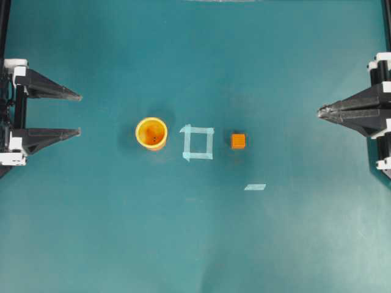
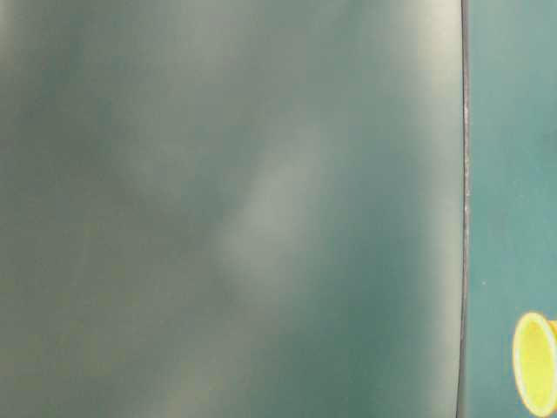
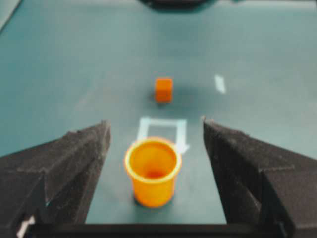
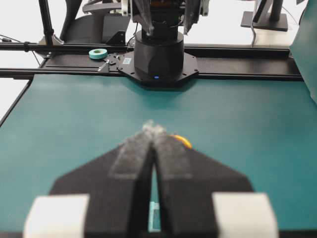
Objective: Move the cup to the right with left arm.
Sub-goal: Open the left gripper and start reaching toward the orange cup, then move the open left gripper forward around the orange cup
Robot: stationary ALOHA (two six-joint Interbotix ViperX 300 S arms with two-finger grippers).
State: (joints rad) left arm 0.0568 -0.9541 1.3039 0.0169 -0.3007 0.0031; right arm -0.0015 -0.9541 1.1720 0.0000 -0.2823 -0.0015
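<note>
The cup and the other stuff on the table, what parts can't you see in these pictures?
- Cup, table-level view: cut off by the right edge; a big blurred surface fills the rest.
- Cup, right wrist view: only an orange sliver shows past the shut right gripper.
- Orange cube, left wrist view: blurred, its faces unclear.
- Tape square, right wrist view: mostly hidden behind that gripper.

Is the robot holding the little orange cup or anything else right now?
Nothing is held. The left gripper is open, away from the small round yellow-orange plastic cup; the right gripper is shut on nothing.
</note>
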